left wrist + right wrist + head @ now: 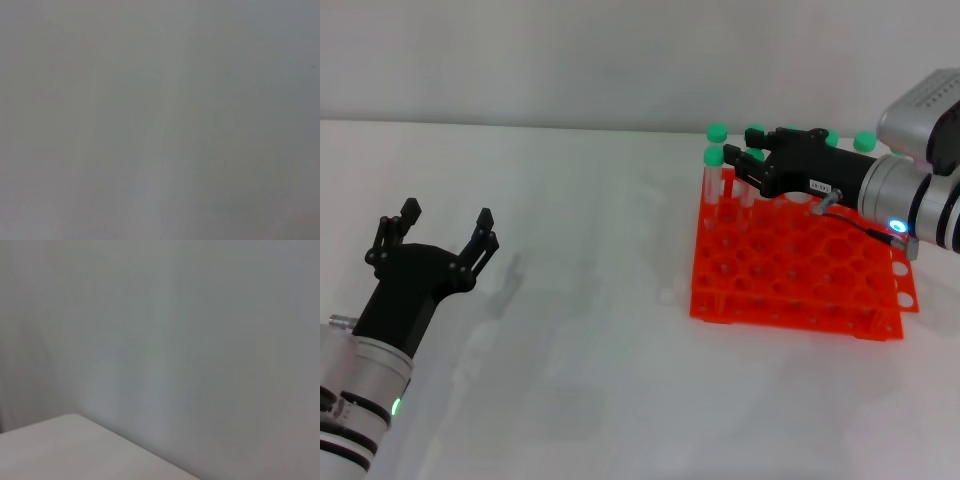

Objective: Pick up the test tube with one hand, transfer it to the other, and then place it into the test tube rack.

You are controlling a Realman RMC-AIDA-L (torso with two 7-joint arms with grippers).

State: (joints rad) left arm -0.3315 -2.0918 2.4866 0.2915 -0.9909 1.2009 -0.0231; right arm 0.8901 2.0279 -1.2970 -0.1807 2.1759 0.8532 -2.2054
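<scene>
The orange test tube rack point(790, 270) stands on the white table at the right. Several green-capped test tubes stand along its far side. One test tube point(713, 160) stands upright in the rack's far left corner. My right gripper point(738, 160), on the arm with the blue light, reaches in level over the rack's back rows. Its fingertips are just beside that tube, with the fingers apart and a green-capped tube between them. My left gripper point(445, 225), on the arm with the green light, is open and empty over the table at the left. The left wrist view shows only blank grey surface; the right one shows a table edge and a pale wall.
More green caps point(863, 141) show behind the right gripper along the rack's back row. A pale wall runs behind the table. A bare stretch of white table point(590, 330) lies between the left gripper and the rack.
</scene>
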